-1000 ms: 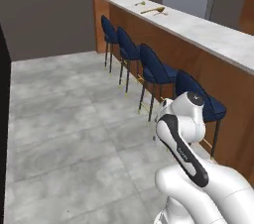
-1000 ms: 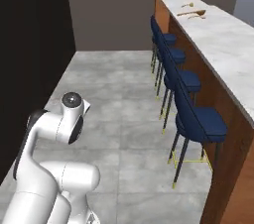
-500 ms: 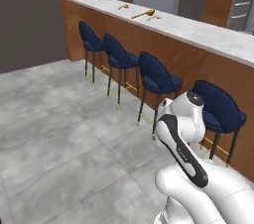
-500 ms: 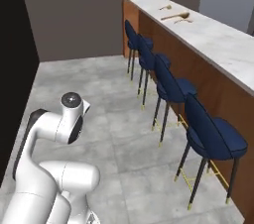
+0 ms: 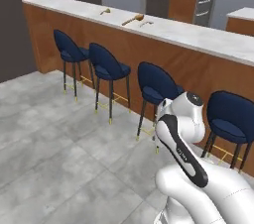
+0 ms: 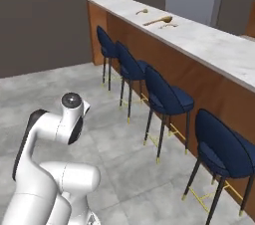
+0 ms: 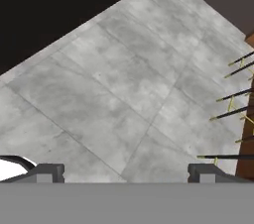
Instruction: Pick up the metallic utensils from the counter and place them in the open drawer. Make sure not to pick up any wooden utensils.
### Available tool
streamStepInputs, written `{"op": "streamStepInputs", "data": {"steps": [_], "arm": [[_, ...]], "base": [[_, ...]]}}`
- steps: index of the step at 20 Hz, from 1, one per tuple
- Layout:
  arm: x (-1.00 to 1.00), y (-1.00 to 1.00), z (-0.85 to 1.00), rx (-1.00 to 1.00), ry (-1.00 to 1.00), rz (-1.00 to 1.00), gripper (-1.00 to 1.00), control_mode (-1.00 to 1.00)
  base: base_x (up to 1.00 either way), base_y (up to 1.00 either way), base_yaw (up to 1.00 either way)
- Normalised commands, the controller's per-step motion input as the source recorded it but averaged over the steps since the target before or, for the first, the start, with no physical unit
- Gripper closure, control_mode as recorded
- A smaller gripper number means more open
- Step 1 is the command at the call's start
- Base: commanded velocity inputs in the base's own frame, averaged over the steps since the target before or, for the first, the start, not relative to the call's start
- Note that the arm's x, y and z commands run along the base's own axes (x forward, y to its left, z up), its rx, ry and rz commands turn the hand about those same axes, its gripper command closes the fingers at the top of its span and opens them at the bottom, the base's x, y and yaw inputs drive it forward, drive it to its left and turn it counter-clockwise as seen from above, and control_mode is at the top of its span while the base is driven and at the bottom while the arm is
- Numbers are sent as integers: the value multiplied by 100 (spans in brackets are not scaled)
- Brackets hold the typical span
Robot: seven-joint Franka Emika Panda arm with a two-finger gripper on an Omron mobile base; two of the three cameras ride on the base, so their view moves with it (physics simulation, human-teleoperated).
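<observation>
We see the worktop (image 5: 198,37), a long white marble slab w/ grey veins on a brown wood base, running from upper left to right edge of the left base view; in the right base view it crosses the upper right. Three small utensils lie on it, close together but apart. The wooden spoon (image 5: 133,19), matte tan w/ a straight handle, sits in the upper middle of the left base view. Just left of it is a small gold spoon (image 5: 104,11), shiny; just right is a thin silver utensil (image 5: 145,23), too small to make out its shape. In the right base view the three sit in the upper middle.

Four stools (image 5: 107,65) w/ rounded navy seats and thin dark legs w/ gold footrests line the front of the worktop. Floor (image 5: 49,143) is grey mottled tile.

In the hand view the fingers (image 7: 125,172) stand wide apart, at bottom left and bottom right, holding nothing, w/ floor tile beyond them.
</observation>
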Motion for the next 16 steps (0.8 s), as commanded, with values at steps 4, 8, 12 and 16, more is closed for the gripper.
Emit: {"op": "streamStepInputs", "data": {"steps": [4, 8, 12, 16], "arm": [[0, 0, 0, 0, 0, 0, -100, 100], [0, 0, 0, 0, 0, 0, -100, 100], [0, 0, 0, 0, 0, 0, -100, 100], [0, 0, 0, 0, 0, 0, -100, 100]], "base": [[100, 100, -41], [100, 100, -42], [98, 100, -41], [68, 100, -37]]}}
